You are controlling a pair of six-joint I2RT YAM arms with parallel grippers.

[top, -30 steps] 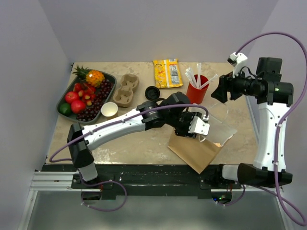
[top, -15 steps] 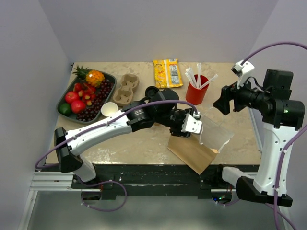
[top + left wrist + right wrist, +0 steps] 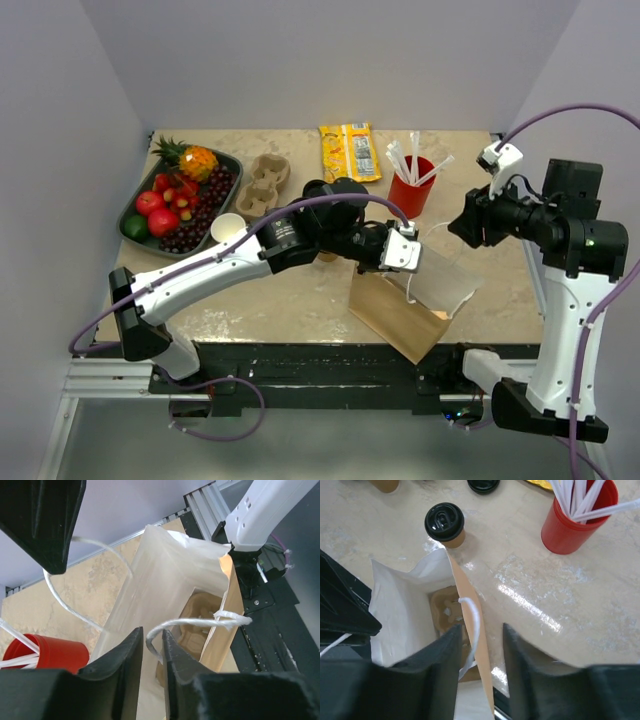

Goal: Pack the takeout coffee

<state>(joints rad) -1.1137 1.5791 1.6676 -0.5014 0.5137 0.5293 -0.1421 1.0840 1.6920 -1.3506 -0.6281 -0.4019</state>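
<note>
- The takeout coffee stands upright on the bench, not yet packed. In the right wrist view it is at 12 o'clock of the paper bag, just beside the rim corner.
- A cup carrier lies in the bag's bottom. A cup lowered off-centre would likely catch a ridge and tip.
- The left end effector is pinched on the bag's white handle. If that thin cord slips, the mouth may sag.
- The right end effector has its jaws apart around the bag's other white handle, closing on it. Reaching towards 12 o'clock, it could nudge the rim into the coffee.
- A red straw cup stands at 3 o'clock of the coffee, well apart.
</note>
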